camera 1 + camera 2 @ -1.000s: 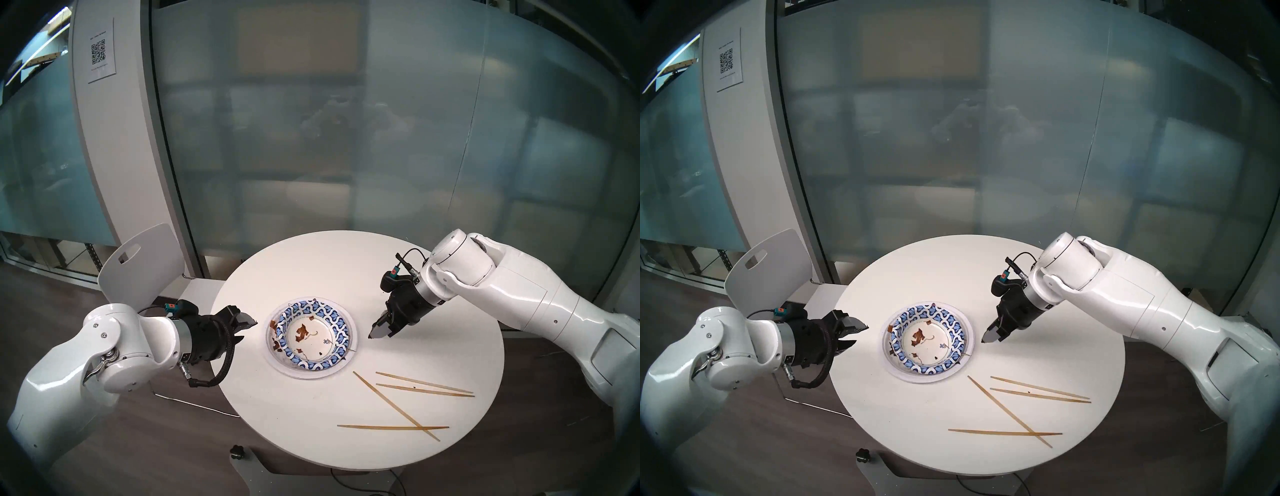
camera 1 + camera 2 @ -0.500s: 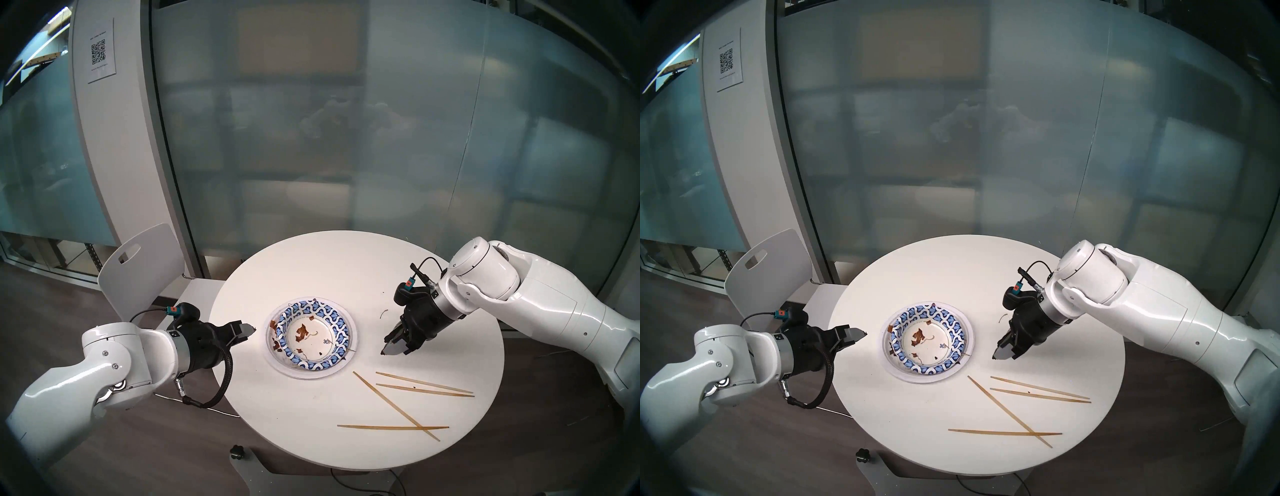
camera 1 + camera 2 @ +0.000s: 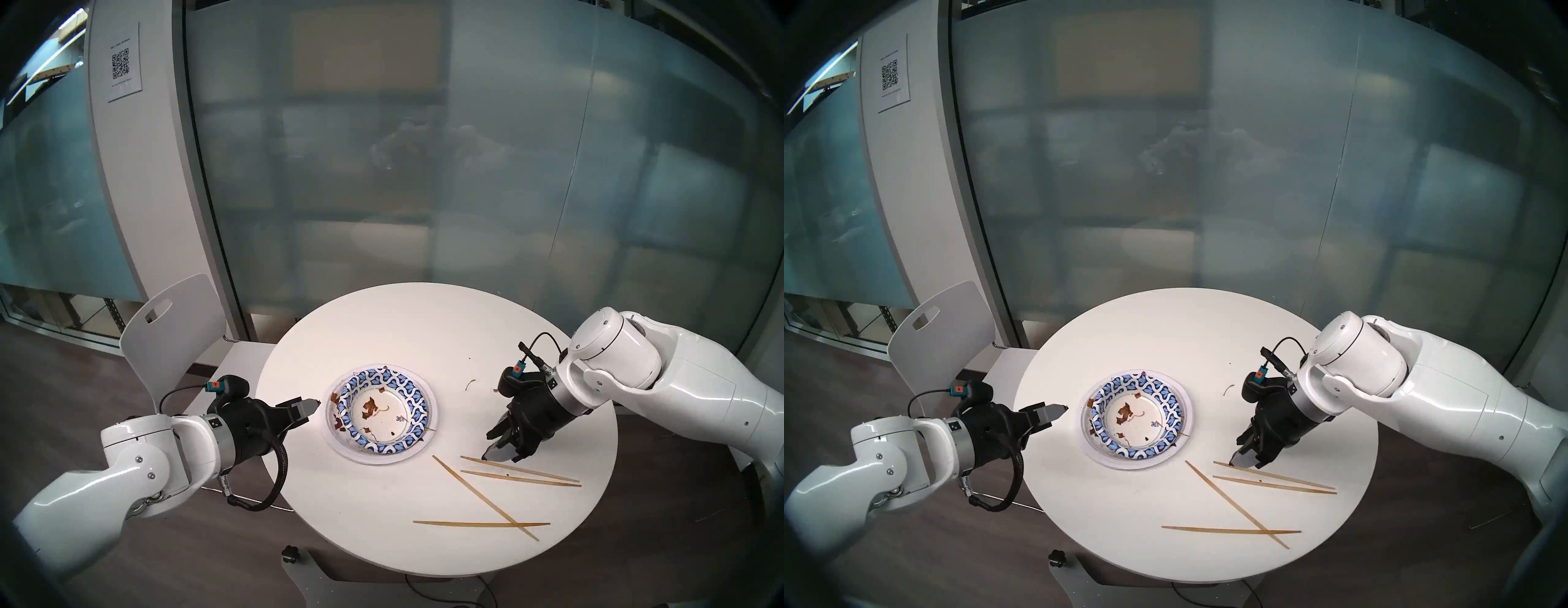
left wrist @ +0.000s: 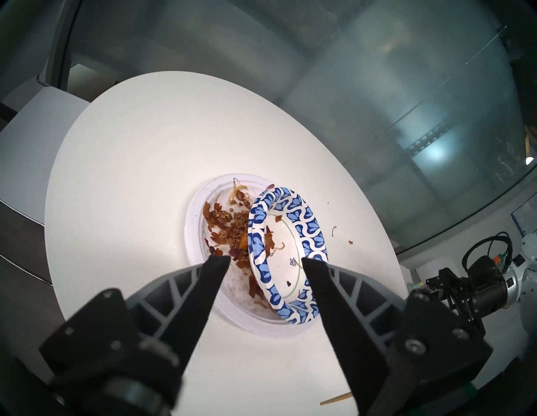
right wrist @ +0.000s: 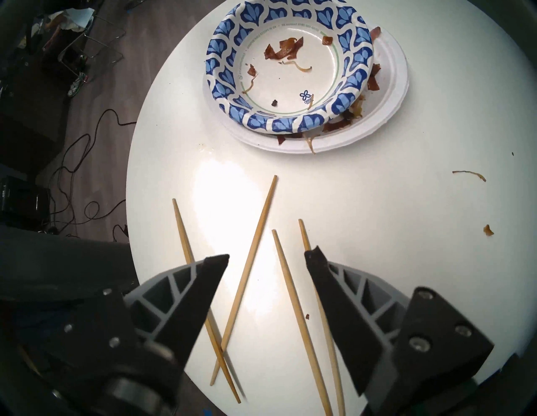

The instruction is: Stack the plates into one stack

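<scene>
A blue-patterned plate (image 3: pixel 408 399) sits tilted on a wider white plate (image 3: pixel 373 457) at the table's middle, with brown food scraps between them. How many plates lie underneath is hidden. The stack shows in the left wrist view, blue plate (image 4: pixel 286 241) on white plate (image 4: pixel 192 220), and in the right wrist view, blue plate (image 5: pixel 290 66) on white plate (image 5: pixel 389 96). My left gripper (image 3: pixel 309 411) (image 4: pixel 266 260) is open and empty, just left of the white rim. My right gripper (image 3: pixel 500 456) (image 5: pixel 266 255) is open and empty, low over the chopsticks.
Several wooden chopsticks (image 3: pixel 519 471) (image 5: pixel 255 247) lie scattered at the front right of the round white table (image 3: pixel 382 331). Small food crumbs (image 3: pixel 470 384) lie right of the stack. A white chair (image 3: pixel 178 327) stands at the table's back left. A glass wall is behind.
My right gripper has moved away from the stack, toward the front right, down over the chopsticks. My left arm has turned and its gripper has edged closer to the stack's left rim.
</scene>
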